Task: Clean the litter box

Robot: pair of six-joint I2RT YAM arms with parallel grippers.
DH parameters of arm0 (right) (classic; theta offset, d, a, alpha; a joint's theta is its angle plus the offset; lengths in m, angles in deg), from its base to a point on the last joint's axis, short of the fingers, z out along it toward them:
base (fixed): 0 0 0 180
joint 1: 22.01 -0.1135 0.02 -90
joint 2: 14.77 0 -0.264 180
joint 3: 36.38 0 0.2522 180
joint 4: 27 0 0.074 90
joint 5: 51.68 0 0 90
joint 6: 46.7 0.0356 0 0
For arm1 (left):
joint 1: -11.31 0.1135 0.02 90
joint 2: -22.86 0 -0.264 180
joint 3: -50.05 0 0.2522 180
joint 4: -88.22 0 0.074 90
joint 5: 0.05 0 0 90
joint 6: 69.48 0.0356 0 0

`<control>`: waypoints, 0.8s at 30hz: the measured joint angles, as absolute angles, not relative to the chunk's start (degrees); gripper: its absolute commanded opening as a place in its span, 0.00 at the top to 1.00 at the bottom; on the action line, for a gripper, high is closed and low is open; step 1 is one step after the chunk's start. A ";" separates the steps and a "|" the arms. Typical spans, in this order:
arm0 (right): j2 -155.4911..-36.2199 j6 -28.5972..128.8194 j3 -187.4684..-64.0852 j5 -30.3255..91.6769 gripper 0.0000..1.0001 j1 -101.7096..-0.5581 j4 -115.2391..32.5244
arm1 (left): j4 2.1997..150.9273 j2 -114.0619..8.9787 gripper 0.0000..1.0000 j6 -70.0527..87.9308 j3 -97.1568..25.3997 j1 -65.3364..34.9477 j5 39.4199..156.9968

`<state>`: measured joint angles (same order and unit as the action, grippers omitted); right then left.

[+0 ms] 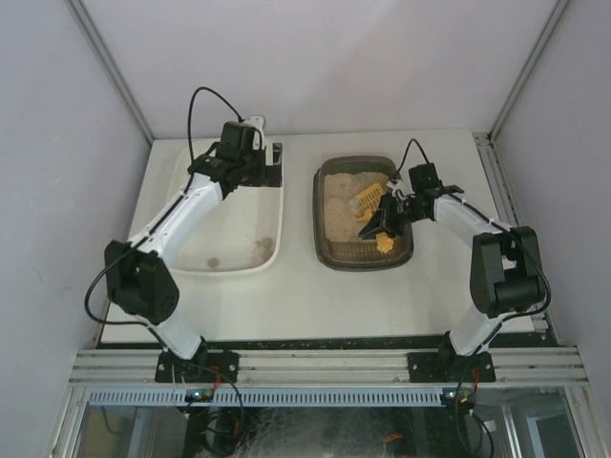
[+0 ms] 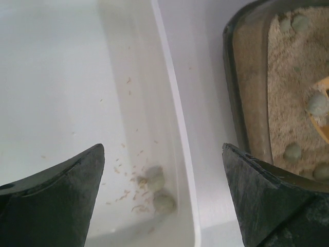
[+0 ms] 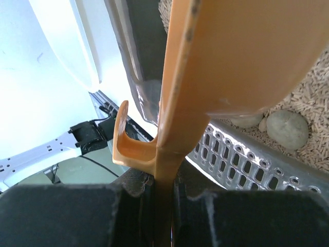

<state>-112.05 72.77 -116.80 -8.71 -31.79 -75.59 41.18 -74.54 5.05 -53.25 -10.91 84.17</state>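
**Scooping partly done, more lumps left in the litter**

The litter box point(image 1: 364, 264) sits on the table point(image 1: 305, 305) in front of the right arm, just beside the white tub point(image 1: 279, 219) on its left, with a narrow gap between them. It lies flat, open side up. Its long axis seems to run from the arms' side toward the back wall, a short end facing the arms.

Two grey lumps point(image 2: 154, 177) with a scatter of litter grains lie in a corner of the tub, so some waste looks already moved across. Several more remain on the sand in the box point(image 2: 293, 152), and one appears to rest on the orange scoop point(image 1: 368, 200). I judge the job well short of finished.

The right gripper point(image 3: 163, 190) is clenched on the scoop's handle, holding it over the box, the blade slanting toward the far left. The left gripper point(image 2: 163, 149) hangs over the tub, jaws spread wide and holding nothing.
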 measured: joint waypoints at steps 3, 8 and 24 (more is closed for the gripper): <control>-109.27 74.98 -110.85 -9.95 1.00 -31.77 -70.21 | 38.19 -69.08 0.00 11.44 -51.10 -10.91 87.09; -102.02 78.10 -103.77 -10.76 1.00 -31.72 -59.53 | 31.50 -59.74 0.00 21.62 -46.69 -10.93 91.99; -101.73 98.91 -84.23 -23.59 1.00 -28.31 -10.28 | 24.66 -37.80 0.00 33.73 -21.88 -10.91 90.57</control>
